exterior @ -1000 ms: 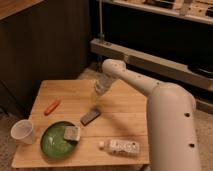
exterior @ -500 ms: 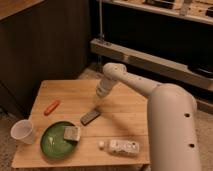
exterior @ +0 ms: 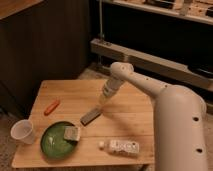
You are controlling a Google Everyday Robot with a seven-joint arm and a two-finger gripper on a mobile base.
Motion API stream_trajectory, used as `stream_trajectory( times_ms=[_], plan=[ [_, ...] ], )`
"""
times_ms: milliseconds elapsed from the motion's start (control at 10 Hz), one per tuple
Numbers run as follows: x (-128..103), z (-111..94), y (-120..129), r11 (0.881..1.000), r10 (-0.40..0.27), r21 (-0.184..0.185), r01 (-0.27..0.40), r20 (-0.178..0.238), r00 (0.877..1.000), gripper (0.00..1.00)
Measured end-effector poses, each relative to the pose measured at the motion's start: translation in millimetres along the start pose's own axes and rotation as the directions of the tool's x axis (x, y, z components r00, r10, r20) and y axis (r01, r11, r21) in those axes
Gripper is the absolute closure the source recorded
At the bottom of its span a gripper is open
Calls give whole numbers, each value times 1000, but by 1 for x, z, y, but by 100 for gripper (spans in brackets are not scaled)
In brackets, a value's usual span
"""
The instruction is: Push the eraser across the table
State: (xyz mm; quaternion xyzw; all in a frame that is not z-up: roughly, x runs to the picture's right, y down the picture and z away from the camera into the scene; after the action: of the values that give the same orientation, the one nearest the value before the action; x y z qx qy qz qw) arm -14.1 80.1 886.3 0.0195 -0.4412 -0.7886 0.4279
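Robot arm in white casing reaches from the right side of the single camera view, down over a small rectangular light wooden table (exterior: 67,91) with visible plank grain. Its gripper (exterior: 102,103) hangs low near the table's middle, tilted toward the front left; whether it is open or closed cannot be told. Just beside its tip, apparently touching or nearly so, lies the small flat dark grey-brown rectangular eraser (exterior: 90,116), set diagonally with its far end toward the gripper. That low, angled pose suits nudging the block along rather than lifting it.

Close past the eraser's near end sits a round green plate (exterior: 52,145) carrying a pale greenish-grey sponge block (exterior: 71,133), so a straight push may meet the plate. A white paper cup (exterior: 23,132) stands at the left edge, a small orange carrot-shaped item (exterior: 51,106) lies behind it, and a white plastic bottle (exterior: 120,146) lies on its side near the front edge.
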Motion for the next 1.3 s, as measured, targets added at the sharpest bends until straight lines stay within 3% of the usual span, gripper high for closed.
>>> stream_trajectory(
  times_ms=[200,400,800,1000,1300],
  plan=[
    [-14,18,7,1000,3,-10,-3,38,999,100],
    [-17,30,10,1000,1,-21,0,47,999,100],
    [-14,37,4,999,-24,-35,26,62,998,100],
    [-6,40,-7,998,-52,-32,55,70,996,100],
    [-2,47,-21,997,-83,5,82,94,992,100]
  ],
)
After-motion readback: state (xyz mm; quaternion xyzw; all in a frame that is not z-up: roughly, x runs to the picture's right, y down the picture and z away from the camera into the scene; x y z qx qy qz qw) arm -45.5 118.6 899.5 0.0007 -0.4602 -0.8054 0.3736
